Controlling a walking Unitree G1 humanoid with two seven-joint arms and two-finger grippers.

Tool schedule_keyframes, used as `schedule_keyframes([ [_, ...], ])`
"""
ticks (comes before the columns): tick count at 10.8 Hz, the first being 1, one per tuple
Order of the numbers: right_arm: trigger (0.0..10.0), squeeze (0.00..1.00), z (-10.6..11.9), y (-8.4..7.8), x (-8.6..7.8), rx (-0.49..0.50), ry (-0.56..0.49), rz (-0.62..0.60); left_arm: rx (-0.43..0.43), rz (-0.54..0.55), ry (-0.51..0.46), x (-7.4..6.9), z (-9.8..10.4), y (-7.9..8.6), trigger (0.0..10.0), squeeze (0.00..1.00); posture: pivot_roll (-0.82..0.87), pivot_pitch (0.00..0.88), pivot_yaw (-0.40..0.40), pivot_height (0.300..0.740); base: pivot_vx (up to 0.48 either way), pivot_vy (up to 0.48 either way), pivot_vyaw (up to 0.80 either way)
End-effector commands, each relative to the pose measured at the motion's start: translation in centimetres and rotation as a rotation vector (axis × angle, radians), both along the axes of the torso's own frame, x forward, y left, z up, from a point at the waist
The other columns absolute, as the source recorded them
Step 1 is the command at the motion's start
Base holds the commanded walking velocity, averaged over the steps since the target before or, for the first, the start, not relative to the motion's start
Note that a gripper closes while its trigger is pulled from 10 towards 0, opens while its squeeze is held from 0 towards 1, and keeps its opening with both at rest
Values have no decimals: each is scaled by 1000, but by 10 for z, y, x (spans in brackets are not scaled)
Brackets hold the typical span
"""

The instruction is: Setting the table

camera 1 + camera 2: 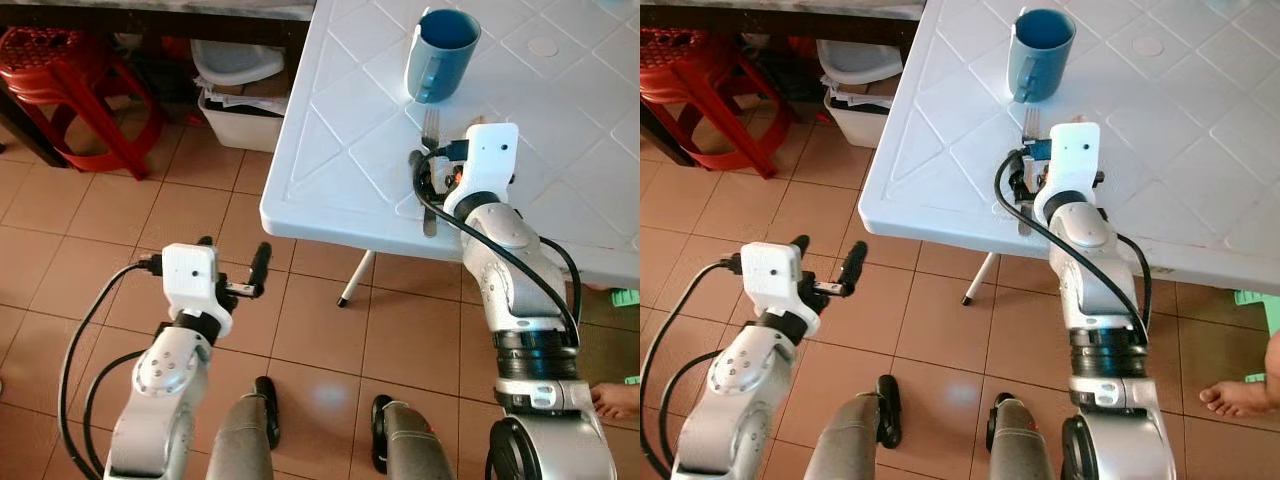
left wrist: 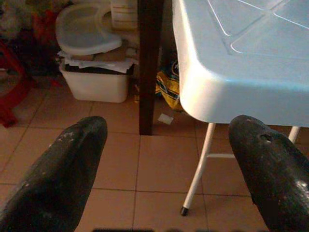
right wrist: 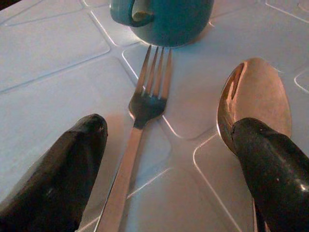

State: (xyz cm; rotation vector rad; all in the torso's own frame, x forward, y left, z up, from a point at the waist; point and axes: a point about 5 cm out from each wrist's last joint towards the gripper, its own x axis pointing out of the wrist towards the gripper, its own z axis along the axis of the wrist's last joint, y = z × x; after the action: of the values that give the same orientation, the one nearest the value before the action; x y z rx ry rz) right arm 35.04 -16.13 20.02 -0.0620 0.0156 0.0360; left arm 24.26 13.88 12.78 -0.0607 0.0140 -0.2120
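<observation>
— Where's the fork [image 3: 140, 113] lying?

— Flat on the white desk [image 1: 340, 150], near its front edge. Its prongs point at the blue mug [image 1: 440, 55] and stop just short of the base; the handle runs back toward the robot. So its long axis goes straight away from the edge.

— And the hand?

— The right hand [image 3: 166, 159] hangs right over it, lined up along the same axis. Its two black fingers are spread wide. From the wrist camera, the fork's handle passes between them, closer to one finger [image 3: 58, 169]. A spoon [image 3: 253, 101] lies parallel beside the fork, its bowl next to the other finger, which overlaps its handle.

— Holding anything?

— Nothing that I can see. Whether that finger touches the spoon or just hovers above it, I can't tell.

— The other arm?

— The left hand [image 1: 232, 272] is off the desk, about level with its top, open and empty, well away from the cutlery.

— So which arm takes the move?

— The right, I'd judge. It's already over the fork and only needs to come down and close across the handle, taking care not to catch the spoon.
</observation>
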Motion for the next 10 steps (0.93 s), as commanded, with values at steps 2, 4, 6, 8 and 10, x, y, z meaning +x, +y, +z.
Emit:
schedule_keyframes([
  [2, 10000, 0, 8, 7, 4, -3, -39, 32, 13, 1, 13, -2, -4, 6, 10000, 0, 10, 326, 69, 740, 0, 0, 0],
  [4, 10000, 0, 18, 21, 11, 24, -73, 79, 20, -38, 0, -3, -3, 16, 10000, 0, 12, 322, 63, 740, 0, 0, 0],
  [6, 10000, 0, 22, 29, 14, 38, -77, 99, 28, -59, -13, -4, -2, 23, 10000, 0, 14, 320, 58, 740, 0, 0, 0],
  [8, 10000, 0, 13, 45, 16, 107, -12, 124, -27, -153, -80, 1, 15, 21, 10000, 0, 16, 320, 43, 740, 0, 0, 0],
  [10, 10000, 0, 10, 49, 15, 97, 24, 114, -25, -216, -134, 12, 30, 18, 10000, 0, 8, 320, 35, 740, 0, 0, 0],
])
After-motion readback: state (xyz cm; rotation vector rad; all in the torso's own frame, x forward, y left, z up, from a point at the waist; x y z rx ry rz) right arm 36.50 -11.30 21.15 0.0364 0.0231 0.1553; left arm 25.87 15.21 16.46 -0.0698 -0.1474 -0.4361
